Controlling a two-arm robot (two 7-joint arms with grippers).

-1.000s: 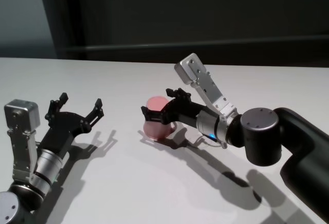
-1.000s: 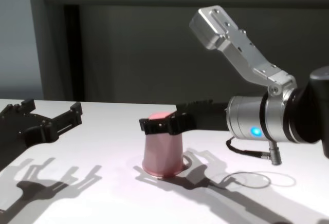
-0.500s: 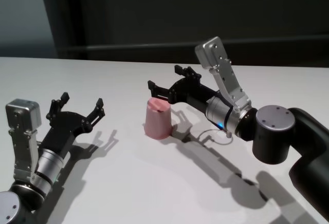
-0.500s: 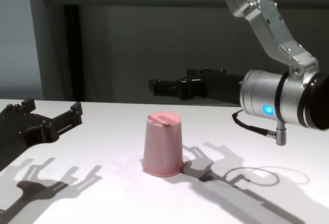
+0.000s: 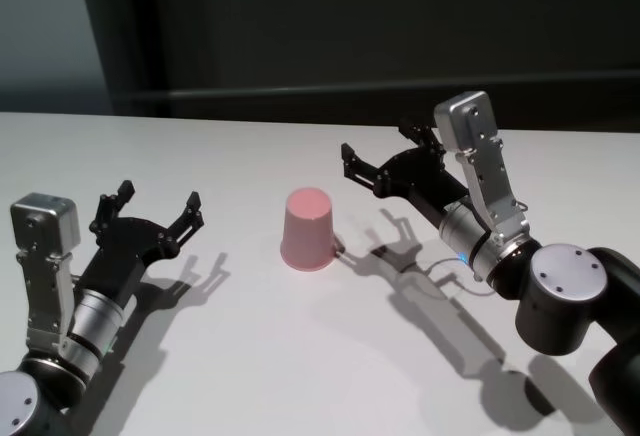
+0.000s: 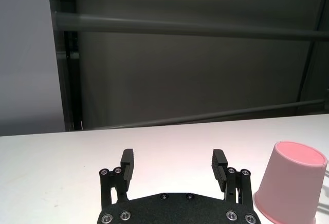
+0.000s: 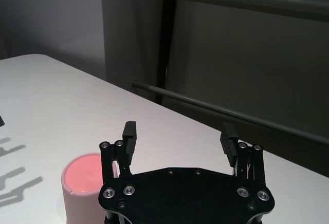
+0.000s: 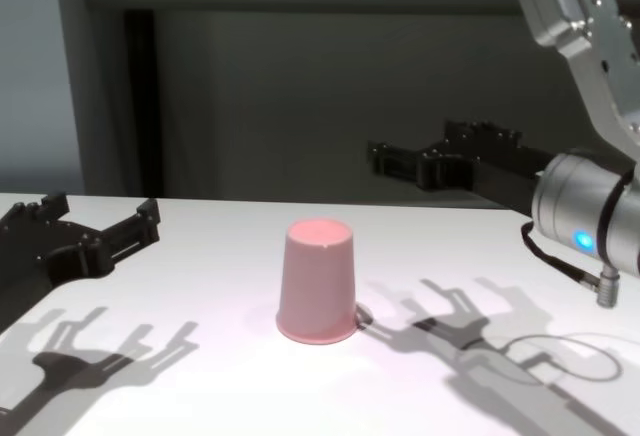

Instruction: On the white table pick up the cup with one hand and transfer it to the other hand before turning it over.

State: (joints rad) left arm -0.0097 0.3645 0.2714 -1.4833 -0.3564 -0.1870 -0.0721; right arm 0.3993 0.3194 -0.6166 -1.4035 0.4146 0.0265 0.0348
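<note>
Pink cup (image 5: 306, 229) upside-down on white table (image 5: 300, 356), apparently untouched; left claw (image 5: 150, 211) and right claw (image 5: 385, 161) both spread, empty.

Matt white table (image 5: 250, 356) – smooth pink plastic cup (image 5: 305, 229), upside down at centre frame – brushed metal right arm (image 8: 590, 221).

No readable text, label, brand or number shows in any view

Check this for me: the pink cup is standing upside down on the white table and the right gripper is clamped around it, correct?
Not quite. The cup does stand upside down on the white table, but the right gripper is open and clear of it, off to its right. The chest view shows the gap.
</note>
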